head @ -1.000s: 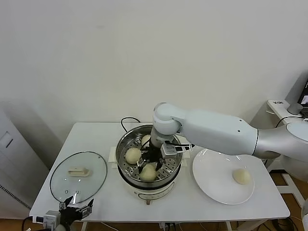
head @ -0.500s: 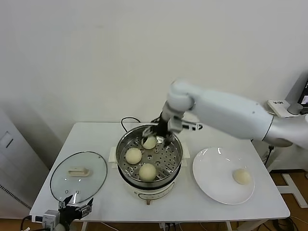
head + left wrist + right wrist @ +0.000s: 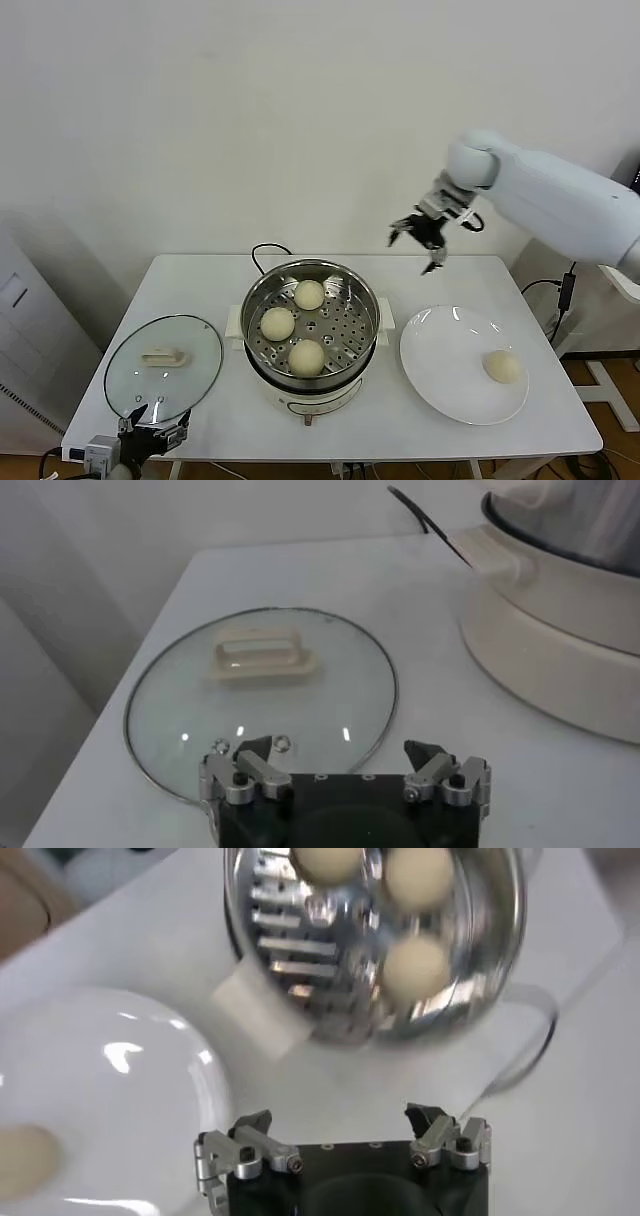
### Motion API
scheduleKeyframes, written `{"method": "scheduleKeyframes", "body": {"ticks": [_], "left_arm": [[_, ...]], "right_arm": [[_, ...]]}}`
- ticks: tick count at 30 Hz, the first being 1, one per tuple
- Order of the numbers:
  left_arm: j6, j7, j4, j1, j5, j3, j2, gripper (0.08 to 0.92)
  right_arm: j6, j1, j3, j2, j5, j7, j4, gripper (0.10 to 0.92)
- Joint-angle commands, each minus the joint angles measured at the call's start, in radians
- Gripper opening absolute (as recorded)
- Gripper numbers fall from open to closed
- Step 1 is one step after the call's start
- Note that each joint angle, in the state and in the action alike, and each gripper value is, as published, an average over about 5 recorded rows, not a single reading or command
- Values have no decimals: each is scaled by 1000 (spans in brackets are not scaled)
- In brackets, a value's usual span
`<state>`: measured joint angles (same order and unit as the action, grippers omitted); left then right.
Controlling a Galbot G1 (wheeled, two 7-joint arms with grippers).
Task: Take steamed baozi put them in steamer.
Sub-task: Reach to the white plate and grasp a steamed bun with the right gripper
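The right arm is reaching in from the right side, its white forearm sloping down and leftward to the wrist. The right gripper is hanging in the air above the far edge of the table, to the right of the steamer and beyond the white plate. Its fingers are standing spread wide apart, with nothing between them.

The steamer is sitting at the middle of the table on its white base. Three steamed baozi are lying on its perforated tray: one at the far side, one at the left, one at the near side. They are lying apart from one another. A fourth bun is resting on the right part of the plate, well apart from the steamer.

The left gripper is waiting low at the near left corner of the table, just near of the glass lid. Its fingers are likewise standing wide apart and holding nothing.
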<state>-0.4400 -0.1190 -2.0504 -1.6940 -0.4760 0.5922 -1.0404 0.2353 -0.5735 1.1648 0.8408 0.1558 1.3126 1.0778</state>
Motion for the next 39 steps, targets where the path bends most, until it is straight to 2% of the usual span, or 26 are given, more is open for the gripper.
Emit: {"method": "scheduleKeyframes", "body": {"ticks": [1, 17, 39], "left_arm": [[-2, -1, -1, 0, -2, 1, 0, 823], [-12, -2, -6, 2, -1, -2, -3, 823], [-11, -2, -7, -1, -1, -4, 0, 823]], "right_arm": [[-156, 20, 75, -151, 75, 40, -107, 823], [-133, 377, -189, -277, -41, 2, -85, 823], [-83, 631, -431, -255, -218, -53, -91, 823]]}}
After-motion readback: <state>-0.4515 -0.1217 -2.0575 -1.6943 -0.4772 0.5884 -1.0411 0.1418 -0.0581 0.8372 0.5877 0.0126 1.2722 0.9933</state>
